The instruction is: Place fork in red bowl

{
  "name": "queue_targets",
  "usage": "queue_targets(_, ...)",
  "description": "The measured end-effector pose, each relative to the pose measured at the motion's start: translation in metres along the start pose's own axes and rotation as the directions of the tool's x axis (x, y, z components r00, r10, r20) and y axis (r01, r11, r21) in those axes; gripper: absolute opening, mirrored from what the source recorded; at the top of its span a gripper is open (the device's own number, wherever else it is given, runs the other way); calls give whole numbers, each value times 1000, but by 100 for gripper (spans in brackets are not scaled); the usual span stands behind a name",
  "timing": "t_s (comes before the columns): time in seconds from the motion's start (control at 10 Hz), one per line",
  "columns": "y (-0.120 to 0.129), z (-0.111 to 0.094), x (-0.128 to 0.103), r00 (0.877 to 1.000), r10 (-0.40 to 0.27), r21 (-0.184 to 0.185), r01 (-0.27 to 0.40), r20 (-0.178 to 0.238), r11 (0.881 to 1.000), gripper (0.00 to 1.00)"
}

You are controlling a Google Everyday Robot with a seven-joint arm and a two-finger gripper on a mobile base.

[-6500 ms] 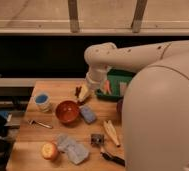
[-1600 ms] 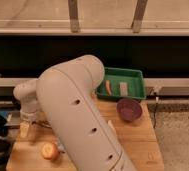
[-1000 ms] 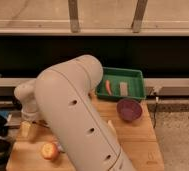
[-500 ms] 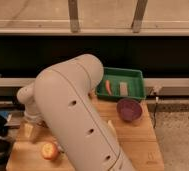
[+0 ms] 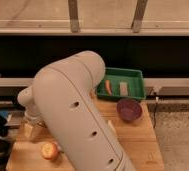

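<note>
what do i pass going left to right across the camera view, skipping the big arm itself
gripper at the table's left end → orange fruit → carrot in the green tray → purple bowl; fork and red bowl don't show

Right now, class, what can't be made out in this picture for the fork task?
1. Fork: camera view, unseen; the arm covers most of the table.
2. Red bowl: same view, hidden behind the arm.
3. Hand, low at the table's left side: too small to make out well, but it's open and holds nothing.
</note>
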Motion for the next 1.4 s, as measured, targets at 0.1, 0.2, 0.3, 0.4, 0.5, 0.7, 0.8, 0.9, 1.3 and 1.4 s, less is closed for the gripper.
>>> queue_targets(0.1, -1, -1, 0, 1000, 5, 5, -5, 13, 1000, 80)
queue_targets(0.2, -2, -2, -2, 1000, 7, 11, -7, 26, 1000, 80)
queue_targets(0.3, -1, -2, -6, 999, 3, 16, -3, 35, 1000, 80)
queue_targets(0.4, 1, 0, -8, 999, -2, 18, 2, 36, 1000, 80)
queue_targets(0.5, 1, 0, -10, 999, -7, 22, 6, 39, 1000, 80)
queue_targets(0.7, 0, 0, -12, 999, -13, 34, 12, 39, 999, 80)
queue_targets(0.8, 0, 2, -13, 999, -13, 42, 11, 34, 999, 80)
queue_targets(0.9, -1, 3, -14, 1000, -14, 59, 12, 24, 998, 80)
queue_targets(1.3, -2, 3, -22, 1000, -22, 119, 21, 5, 993, 80)
queue_targets(1.4, -3, 3, -22, 1000, -22, 126, 21, 6, 992, 80)
